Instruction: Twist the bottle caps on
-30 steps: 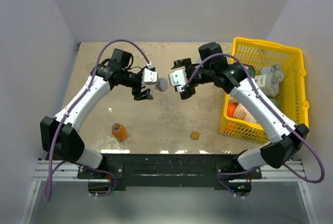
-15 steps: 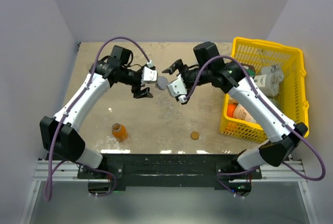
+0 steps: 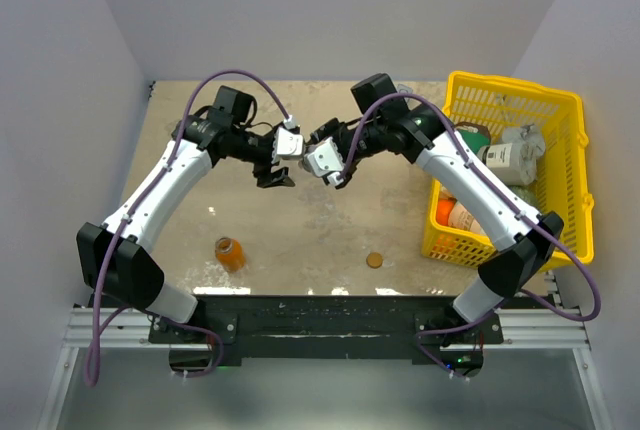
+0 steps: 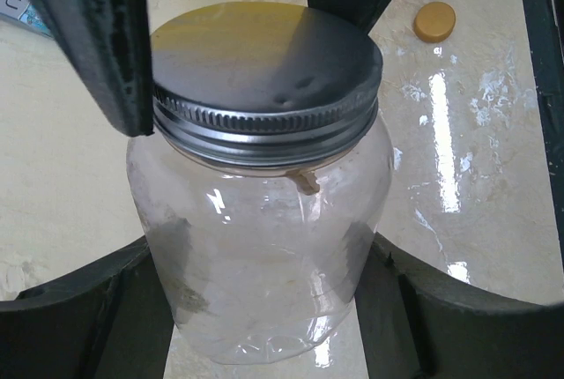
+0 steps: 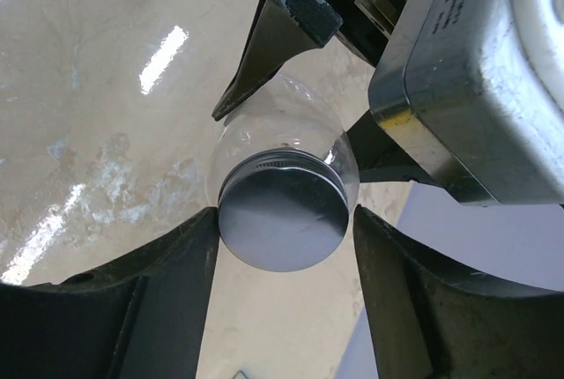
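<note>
Two grippers share one clear bottle: the left gripper clamps its empty-looking body between its fingers, the right gripper pinches the silver cap sitting on its mouth, and the orange bottle and orange cap sit well apart from both pairs of fingers.

**A walled-in robot lab bench**

Plain pale-grey panels box in a beige, marble-patterned worktop at the back and at both sides of the top view. Along the bottom edge, a black base plate sits on a bare aluminium rail. It carries a white-and-black left arm and right arm, both trailing purple cables. At the right edge stands a yellow plastic basket of assorted containers, like sorted test props.
</note>
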Robot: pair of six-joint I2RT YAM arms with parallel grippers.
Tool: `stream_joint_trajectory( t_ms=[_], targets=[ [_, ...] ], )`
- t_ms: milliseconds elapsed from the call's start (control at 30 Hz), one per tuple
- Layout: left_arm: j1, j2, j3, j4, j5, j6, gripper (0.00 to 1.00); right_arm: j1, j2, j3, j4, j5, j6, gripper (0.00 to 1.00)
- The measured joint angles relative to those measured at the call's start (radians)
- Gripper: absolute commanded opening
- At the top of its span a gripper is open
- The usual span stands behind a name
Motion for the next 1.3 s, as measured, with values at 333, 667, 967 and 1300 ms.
stream_joint_trajectory(
  t_ms=[333, 667, 967, 1300],
  targets=[
    [0.0, 0.0, 0.005, 0.009, -0.014, -0.008, 0.0, 0.0, 0.033, 0.052, -0.047, -0.003, 0.01, 0.29],
    [-0.005, -0.055, -0.08, 0.21, -0.263, -0.151, 0.0, -0.036, 0.14, 0.107, 0.13, 0.014, 0.59, 0.14],
    [-0.028, -0.178, -0.246, 0.505, -0.464, -0.314, 0.0, -0.099, 0.156, 0.049, 0.414, -0.05, 1.18, 0.12],
    [-0.047, -0.175, -0.25, 0.551, -0.633, -0.402, 0.0, -0.117, 0.23, 0.089, 0.522, -0.036, 1.518, 0.09]
  ],
)
